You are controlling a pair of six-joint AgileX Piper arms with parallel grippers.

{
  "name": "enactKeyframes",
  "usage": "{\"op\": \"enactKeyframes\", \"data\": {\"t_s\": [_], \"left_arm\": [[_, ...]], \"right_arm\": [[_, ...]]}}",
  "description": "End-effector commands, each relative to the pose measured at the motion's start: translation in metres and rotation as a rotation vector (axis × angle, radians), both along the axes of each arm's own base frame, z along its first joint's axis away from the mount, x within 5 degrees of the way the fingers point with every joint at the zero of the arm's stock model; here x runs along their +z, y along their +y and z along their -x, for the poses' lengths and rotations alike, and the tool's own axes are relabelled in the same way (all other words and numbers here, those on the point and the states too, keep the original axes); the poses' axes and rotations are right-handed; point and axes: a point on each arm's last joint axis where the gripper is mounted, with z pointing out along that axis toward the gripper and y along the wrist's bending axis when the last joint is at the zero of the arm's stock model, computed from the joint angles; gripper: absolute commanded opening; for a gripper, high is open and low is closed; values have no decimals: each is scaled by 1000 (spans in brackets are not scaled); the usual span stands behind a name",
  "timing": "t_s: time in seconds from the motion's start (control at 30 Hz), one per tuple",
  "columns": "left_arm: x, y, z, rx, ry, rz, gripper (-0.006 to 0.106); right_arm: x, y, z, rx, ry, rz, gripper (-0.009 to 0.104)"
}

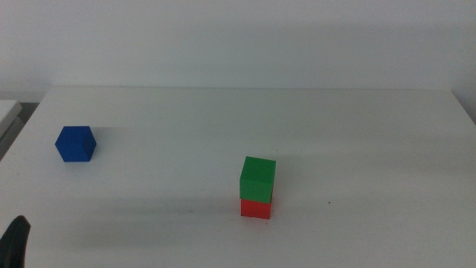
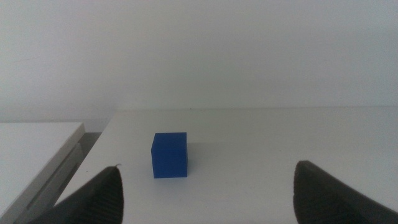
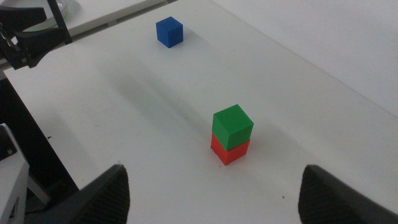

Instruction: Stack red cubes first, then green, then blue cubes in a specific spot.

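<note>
Now green (image 1: 258, 179) sits on red (image 1: 256, 208), blue (image 1: 76, 144) lies apart before the left gripper (image 2: 208, 186), and both grippers, including the right gripper (image 3: 214, 186), gape wide, empty.

cube stack (image 1: 256, 187): one cube on another, right of table (image 1: 357, 149) centre, toward the near edge | lone cube (image 1: 76, 144): far left, farther back, well apart from the stack | my left gripper (image 2: 208, 193): facing the lone cube, short of it | my right gripper (image 3: 214, 193): back from the stack
</note>
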Motion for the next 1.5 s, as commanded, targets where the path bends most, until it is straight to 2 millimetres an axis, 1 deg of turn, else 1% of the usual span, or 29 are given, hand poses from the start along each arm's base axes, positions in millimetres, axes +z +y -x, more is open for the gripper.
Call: {"op": "enactKeyframes", "data": {"t_s": [0.0,0.03,0.1,0.2,0.27,0.37,0.47,0.5,0.57,0.73,0.9,1.0,1.1,1.13,1.23,1.3,1.37,1.47], "left_arm": [[1,0,0,0,-15,6,94],[6,0,-1,2,28,5,94],[26,0,-7,4,109,13,94],[72,-1,-20,7,299,33,94],[98,-1,-32,13,473,29,94],[117,-1,-51,26,729,13,94],[120,-1,-76,33,945,5,94],[120,-1,-85,21,957,-25,94],[114,-4,-111,-20,940,-49,94],[99,-6,-156,41,1010,64,94],[100,-6,-207,55,1035,40,94],[97,1,-242,79,1092,15,94],[92,11,-278,52,1179,-17,94],[88,15,-289,43,1197,-30,94],[82,24,-321,17,1194,-52,94],[75,29,-338,5,1204,-60,94],[70,34,-350,-5,1211,-59,94],[60,41,-361,-17,1227,-46,94]], "right_arm": [[2,-2,0,2,-16,-11,93],[2,-2,0,1,-14,-12,93],[2,-2,0,1,-14,-12,93],[2,-2,0,1,-14,-12,93],[2,-2,0,1,-14,-12,93],[2,-2,0,1,-14,-12,93],[2,-2,0,1,-14,-12,93],[2,-2,0,1,-14,-12,93],[2,-2,0,1,-14,-12,93],[2,-2,0,1,-14,-12,93],[2,-2,0,1,-14,-12,93],[2,-2,0,1,-14,-12,93],[2,-2,0,1,-14,-12,93],[2,-2,0,1,-14,-12,93],[2,-2,0,1,-14,-12,93],[2,-2,0,1,-14,-12,93],[2,-2,0,1,-14,-12,93],[2,-2,0,1,-14,-12,93]]}}
